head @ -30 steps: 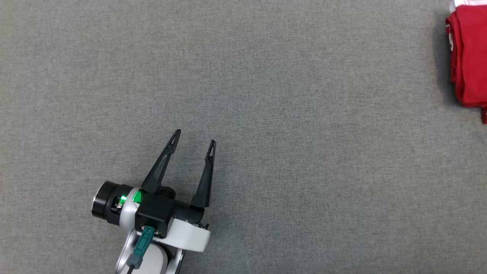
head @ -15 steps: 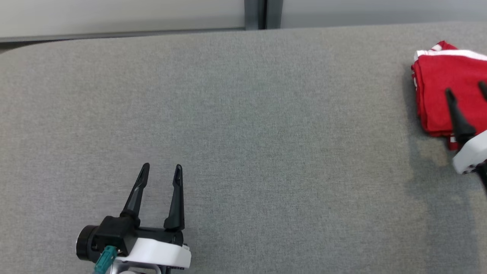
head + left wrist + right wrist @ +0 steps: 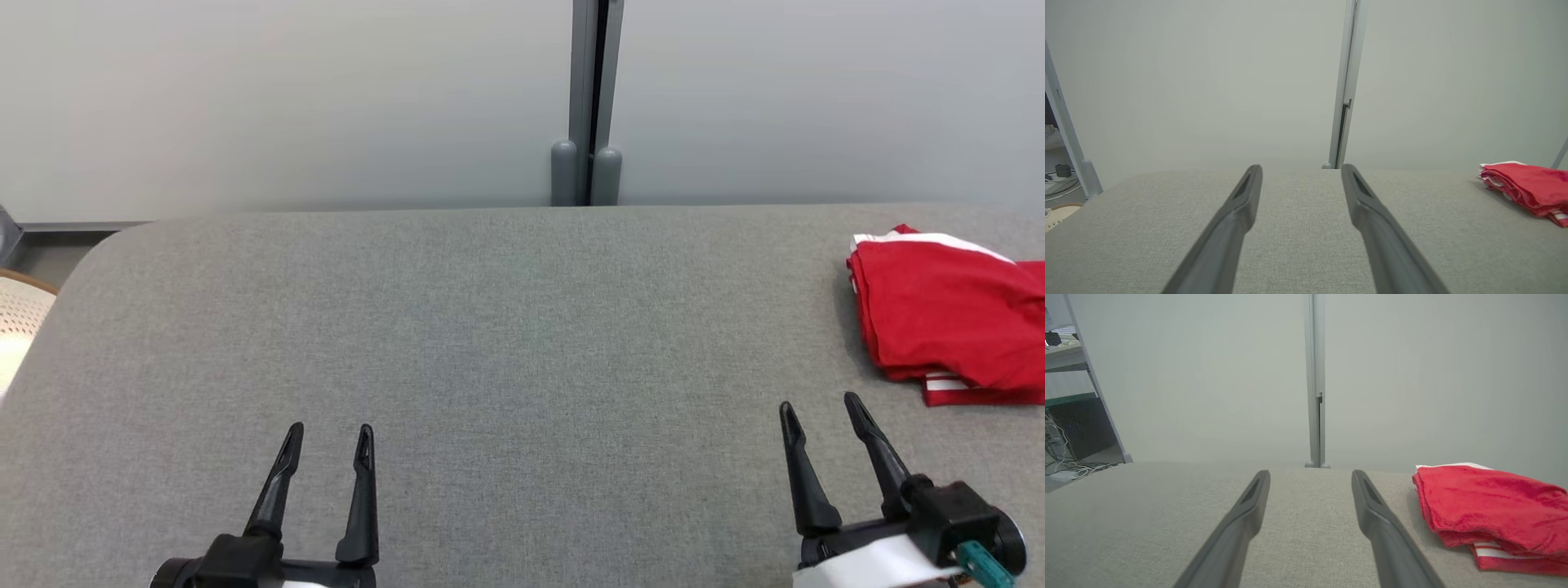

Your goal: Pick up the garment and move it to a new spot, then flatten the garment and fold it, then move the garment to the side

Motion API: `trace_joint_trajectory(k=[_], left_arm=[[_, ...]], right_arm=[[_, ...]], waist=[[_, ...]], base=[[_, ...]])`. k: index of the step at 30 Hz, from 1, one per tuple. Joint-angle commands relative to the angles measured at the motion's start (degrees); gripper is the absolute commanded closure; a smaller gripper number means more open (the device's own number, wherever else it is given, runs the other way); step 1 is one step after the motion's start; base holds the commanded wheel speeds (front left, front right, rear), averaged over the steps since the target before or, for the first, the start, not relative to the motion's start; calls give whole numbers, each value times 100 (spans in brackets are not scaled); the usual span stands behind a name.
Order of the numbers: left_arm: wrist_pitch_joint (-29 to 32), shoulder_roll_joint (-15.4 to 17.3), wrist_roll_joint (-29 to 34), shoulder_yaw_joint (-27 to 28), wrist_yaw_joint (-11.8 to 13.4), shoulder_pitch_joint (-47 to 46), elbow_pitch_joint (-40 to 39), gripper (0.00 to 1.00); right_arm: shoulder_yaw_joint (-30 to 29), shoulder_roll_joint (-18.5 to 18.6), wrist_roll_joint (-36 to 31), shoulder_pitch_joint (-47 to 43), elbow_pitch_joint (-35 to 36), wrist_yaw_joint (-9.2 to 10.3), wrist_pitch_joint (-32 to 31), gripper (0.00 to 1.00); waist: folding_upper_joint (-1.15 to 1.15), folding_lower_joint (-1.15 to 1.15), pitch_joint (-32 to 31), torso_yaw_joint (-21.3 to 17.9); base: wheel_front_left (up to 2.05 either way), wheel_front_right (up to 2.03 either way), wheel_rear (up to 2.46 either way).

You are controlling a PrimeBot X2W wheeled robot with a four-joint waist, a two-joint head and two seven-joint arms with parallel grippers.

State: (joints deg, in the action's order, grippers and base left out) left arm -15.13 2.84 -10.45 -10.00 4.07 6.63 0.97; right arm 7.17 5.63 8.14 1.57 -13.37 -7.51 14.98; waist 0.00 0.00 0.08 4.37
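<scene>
Jaws wide, empty; red garment (image 3: 947,318) folded, white-striped

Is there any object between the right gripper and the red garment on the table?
Nothing visible does. Bare grey table lies between the open right gripper and the red garment, which rests apart from it, ahead to its right.

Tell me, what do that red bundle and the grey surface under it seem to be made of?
The red garment is probably soft knit cloth, matte, with white stripes; it sags in limp folds. The grey surface looks covered in woven fabric or felt, matte, with a fine flecked weave.
</scene>
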Motion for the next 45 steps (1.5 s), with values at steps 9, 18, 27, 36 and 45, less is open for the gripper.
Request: trace_joint_trajectory(k=[9, 18, 27, 36, 45], left_arm=[[1, 14, 224, 209, -94, 382, -67, 0], [18, -14, 54, 142, -164, 407, 140, 100], [197, 59, -946, 241, -256, 217, 240, 100], [400, 123, -2040, 346, -397, -23, 431, 100], [572, 161, -2908, 442, -504, -201, 566, 100]], right_arm=[[-142, -215, -219, -855, 565, 4, 16, 0], [-126, -267, -54, -902, 453, 1, -4, 100], [-205, -208, 961, -742, 401, 1, -196, 100], [-293, -159, 2069, -558, 329, 1, -411, 100], [-381, -129, 2948, -419, 281, 1, -593, 100]], waist=[[0, 0, -344, -45], [0, 0, -357, -53], [0, 0, -333, -78], [0, 0, -304, -108], [0, 0, -277, -136]], base=[[0, 0, 0], [0, 0, 0], [0, 0, 0], [0, 0, 0], [0, 0, 0]])
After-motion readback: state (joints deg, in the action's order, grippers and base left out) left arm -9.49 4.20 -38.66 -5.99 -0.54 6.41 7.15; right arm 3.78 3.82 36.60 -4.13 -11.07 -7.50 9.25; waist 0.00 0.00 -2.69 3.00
